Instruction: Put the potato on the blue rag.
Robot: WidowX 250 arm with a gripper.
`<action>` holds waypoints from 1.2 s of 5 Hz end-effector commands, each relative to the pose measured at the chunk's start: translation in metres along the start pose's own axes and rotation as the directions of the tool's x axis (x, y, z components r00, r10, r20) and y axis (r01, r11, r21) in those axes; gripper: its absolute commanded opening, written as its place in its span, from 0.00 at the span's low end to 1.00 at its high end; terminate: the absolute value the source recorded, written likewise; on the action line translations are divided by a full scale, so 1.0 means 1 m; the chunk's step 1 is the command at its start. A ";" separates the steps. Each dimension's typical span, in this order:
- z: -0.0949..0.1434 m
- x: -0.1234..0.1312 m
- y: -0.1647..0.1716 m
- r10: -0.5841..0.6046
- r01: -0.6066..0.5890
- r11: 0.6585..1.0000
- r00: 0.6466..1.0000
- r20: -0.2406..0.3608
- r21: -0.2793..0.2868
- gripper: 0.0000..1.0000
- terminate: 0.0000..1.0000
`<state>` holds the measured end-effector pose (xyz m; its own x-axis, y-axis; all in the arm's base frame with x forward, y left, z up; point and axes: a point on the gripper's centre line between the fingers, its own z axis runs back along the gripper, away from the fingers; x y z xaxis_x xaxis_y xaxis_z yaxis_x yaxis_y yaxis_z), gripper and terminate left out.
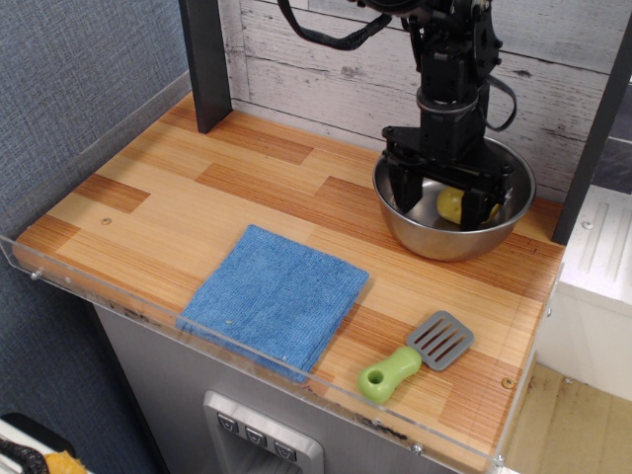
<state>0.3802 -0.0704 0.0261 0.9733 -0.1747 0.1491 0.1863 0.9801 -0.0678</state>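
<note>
The pale yellow potato (pixel 450 204) lies inside the steel bowl (pixel 425 240) at the back right of the wooden table. My black gripper (pixel 446 202) is lowered into the bowl. Its fingers are spread open, one on each side of the potato, and they partly hide it. I cannot see the fingers touching the potato. The blue rag (pixel 272 298) lies flat near the table's front edge, to the left of the bowl and in front of it, with nothing on it.
A grey spatula with a green handle (pixel 415 355) lies at the front right. A dark post (pixel 205 61) stands at the back left. A clear plastic rim (pixel 237 346) runs along the table's front edge. A white plank wall stands behind the bowl.
</note>
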 end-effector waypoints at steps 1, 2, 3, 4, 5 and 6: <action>0.016 0.022 -0.002 -0.004 0.008 0.998 0.997 0.079 -0.061 1.00 0.00; 0.015 0.025 -0.007 -0.020 0.026 0.997 0.996 0.083 -0.071 1.00 0.00; 0.009 0.026 -0.008 -0.027 0.032 0.996 0.997 0.067 -0.077 1.00 0.00; 0.006 0.022 -0.005 -0.030 0.033 0.998 0.998 0.053 -0.062 0.00 0.00; 0.005 0.017 -0.004 -0.035 0.037 0.998 0.999 0.037 -0.052 0.00 0.00; 0.016 0.012 -0.004 -0.051 0.054 0.997 0.997 0.051 -0.063 0.00 0.00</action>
<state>0.3811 -0.0774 0.0190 0.9634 -0.2270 0.1422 0.2457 0.9604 -0.1315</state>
